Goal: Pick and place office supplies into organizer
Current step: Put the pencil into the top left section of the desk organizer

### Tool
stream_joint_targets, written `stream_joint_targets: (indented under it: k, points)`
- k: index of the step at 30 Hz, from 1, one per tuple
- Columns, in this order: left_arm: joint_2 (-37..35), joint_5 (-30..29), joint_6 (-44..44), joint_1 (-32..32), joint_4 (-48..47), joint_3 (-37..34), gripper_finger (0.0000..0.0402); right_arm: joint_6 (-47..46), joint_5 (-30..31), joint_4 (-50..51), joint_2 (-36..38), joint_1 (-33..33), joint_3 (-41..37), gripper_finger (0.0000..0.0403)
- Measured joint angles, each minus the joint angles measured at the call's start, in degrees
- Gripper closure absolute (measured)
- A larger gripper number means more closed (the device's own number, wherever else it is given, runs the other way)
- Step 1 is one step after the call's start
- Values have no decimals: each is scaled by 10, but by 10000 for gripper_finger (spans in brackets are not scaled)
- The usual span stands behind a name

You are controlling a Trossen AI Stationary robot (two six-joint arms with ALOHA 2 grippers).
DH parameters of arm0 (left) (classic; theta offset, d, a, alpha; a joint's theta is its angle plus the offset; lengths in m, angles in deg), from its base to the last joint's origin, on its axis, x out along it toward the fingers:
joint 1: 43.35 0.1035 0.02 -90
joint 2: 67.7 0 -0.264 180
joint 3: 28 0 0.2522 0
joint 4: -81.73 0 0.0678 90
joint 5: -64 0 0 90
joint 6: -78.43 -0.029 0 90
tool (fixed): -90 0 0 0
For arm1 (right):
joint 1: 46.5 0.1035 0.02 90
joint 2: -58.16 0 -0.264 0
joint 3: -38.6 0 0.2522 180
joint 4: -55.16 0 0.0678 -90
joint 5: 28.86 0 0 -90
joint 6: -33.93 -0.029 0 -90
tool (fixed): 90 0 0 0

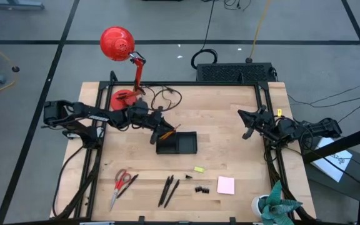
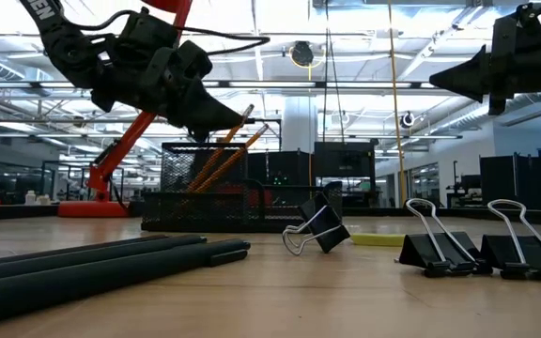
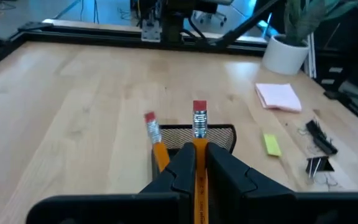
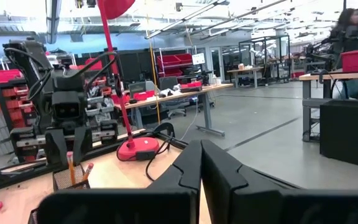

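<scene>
Organizer mid-table — scissors, pens, clips, sticky-note pad along the near edge before it.

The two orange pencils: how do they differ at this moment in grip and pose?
One orange pencil is clamped between the left gripper fingers, above the organizer; the other pencil is gripped by nothing and leans in the organizer's mesh compartment. In the left wrist view the held one runs straight along the fingers, while the free one tilts away from it. Both are orange with eraser ends up.
</scene>
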Motion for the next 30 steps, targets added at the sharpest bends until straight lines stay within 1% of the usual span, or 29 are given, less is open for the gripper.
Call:
stream_joint_targets:
  k: [7, 14, 17, 21, 27, 30]
  points:
    - [1, -9, -25, -13, -11, 0, 366, -1, 0, 0, 0, 0, 0, 399]
    - [1, -10, -56, -13, 16, 0, 361, -12, -1, 7, 0, 0, 0, 399]
    - [1, -10, -64, -13, 29, 0, 344, -16, -2, 10, 0, 0, 0, 399]
    - [1, -10, -64, -13, 30, 0, 310, -16, -2, 11, 0, 0, 0, 399]
    - [1, -42, -53, -13, 16, 0, 258, -16, -2, 11, 0, 0, 0, 399]
    - [-2, -42, -52, -13, 34, 0, 240, -16, -2, 11, 0, 0, 0, 399]
